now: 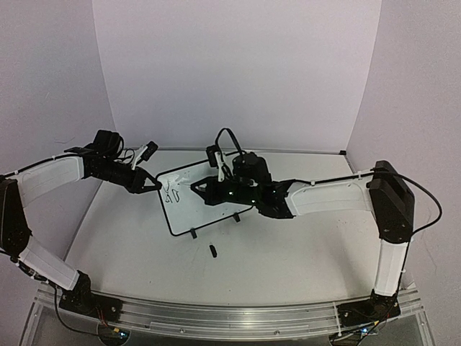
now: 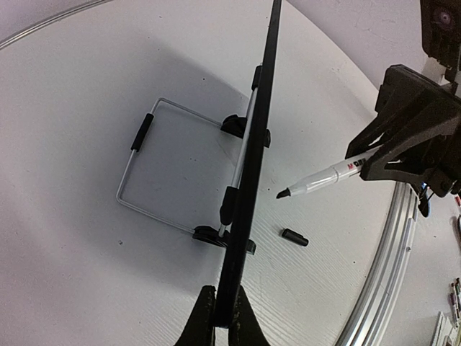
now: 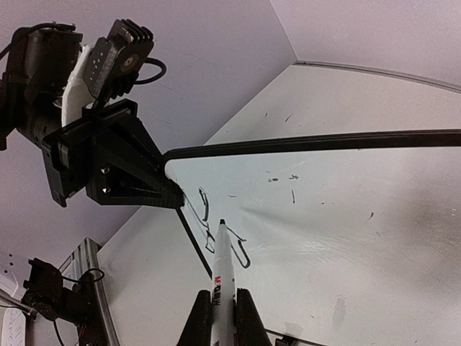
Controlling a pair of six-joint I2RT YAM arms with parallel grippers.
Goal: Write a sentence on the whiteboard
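On whiteboard (image 1: 203, 213), only first strokes of sentence (image 1: 171, 193) were down; left pincer (image 2: 222, 306) pinched its edge, right pincer (image 3: 223, 295) pinched marker (image 3: 220, 263); most remained.

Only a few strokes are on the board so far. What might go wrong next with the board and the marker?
1. The left gripper pinches only an edge of the whiteboard. Pressure from the marker may swing or tip it on its wire stand, skewing the strokes.
2. The right gripper holds the marker far behind its tip, so it may slip or tilt.
3. The loose cap lies by the board's feet and may get knocked.
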